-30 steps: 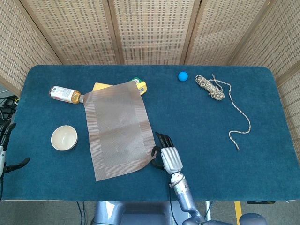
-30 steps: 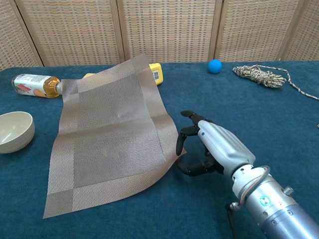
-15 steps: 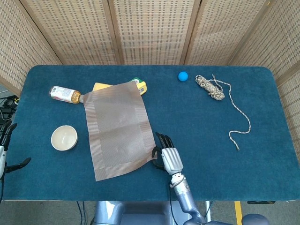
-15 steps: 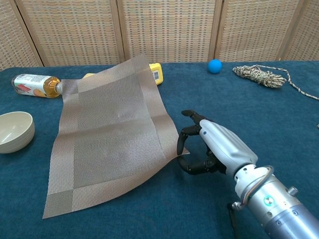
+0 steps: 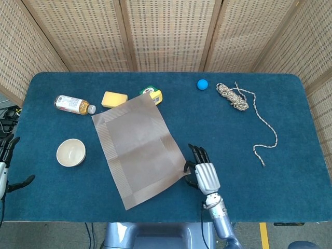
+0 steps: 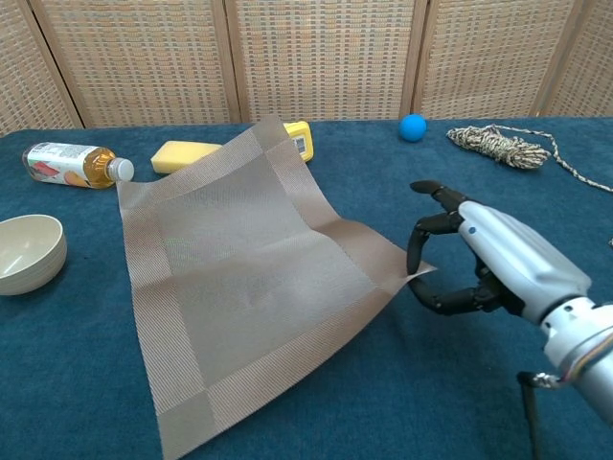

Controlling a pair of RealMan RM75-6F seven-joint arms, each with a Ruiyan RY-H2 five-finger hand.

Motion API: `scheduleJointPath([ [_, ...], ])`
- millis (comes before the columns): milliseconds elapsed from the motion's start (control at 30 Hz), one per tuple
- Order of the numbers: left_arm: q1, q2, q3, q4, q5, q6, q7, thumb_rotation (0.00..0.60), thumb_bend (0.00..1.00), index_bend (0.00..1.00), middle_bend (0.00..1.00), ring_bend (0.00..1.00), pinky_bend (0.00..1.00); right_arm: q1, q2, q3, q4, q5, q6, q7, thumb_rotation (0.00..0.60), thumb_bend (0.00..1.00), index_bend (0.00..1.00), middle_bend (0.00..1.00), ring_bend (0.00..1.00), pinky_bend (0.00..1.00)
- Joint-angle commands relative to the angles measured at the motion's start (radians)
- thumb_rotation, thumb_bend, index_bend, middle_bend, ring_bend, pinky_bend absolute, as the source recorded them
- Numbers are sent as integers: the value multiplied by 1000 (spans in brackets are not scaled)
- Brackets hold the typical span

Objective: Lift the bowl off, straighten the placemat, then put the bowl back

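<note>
A grey-brown woven placemat (image 5: 142, 149) (image 6: 254, 287) lies skewed on the blue table, its far corner on the yellow box. My right hand (image 5: 203, 174) (image 6: 479, 264) pinches the mat's near right corner, which is lifted slightly off the cloth. The cream bowl (image 5: 70, 152) (image 6: 29, 252) stands upright on the table to the left of the mat, clear of it. At the far left edge of the head view my left hand (image 5: 6, 166) hangs beside the table with fingers apart and nothing in them.
A lying drink bottle (image 5: 74, 104) (image 6: 77, 163), a yellow sponge (image 5: 114, 98) (image 6: 189, 154) and a yellow box (image 5: 154, 94) (image 6: 299, 139) sit behind the mat. A blue ball (image 5: 202, 84) (image 6: 413, 126) and a coiled rope (image 5: 239, 100) (image 6: 503, 146) lie at the back right.
My right hand has dragged the mat's corner to the right. The mat slid and turned with it, uncovering the sponge and the bottle's cap. The bowl has not moved.
</note>
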Motion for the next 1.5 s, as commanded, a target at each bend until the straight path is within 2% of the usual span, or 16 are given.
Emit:
scheduleJointPath([
  [33,2,-1,2,-3,5,5,4,600,117,0,0,0,0,-32,66,-24,-43,-27,40,-6,600,643,660,115,0,0],
  [233,5,-3,7,-10,18,13,22,600,116,0,0,0,0,-70,192,-50,-86,-67,90,16,600,642,666,120,0,0],
  [533,9,-2,2,-11,11,20,18,600,116,0,0,0,0,-82,312,-32,-67,-42,66,37,600,642,669,126,0,0],
  [1167,5,-1,-2,-8,-3,7,23,600,116,0,0,0,0,-17,423,56,117,75,-100,79,600,637,678,149,0,0],
  [1500,3,-4,-3,-7,-8,2,30,600,115,0,0,0,0,53,447,72,121,40,-127,-44,600,617,656,147,0,0],
])
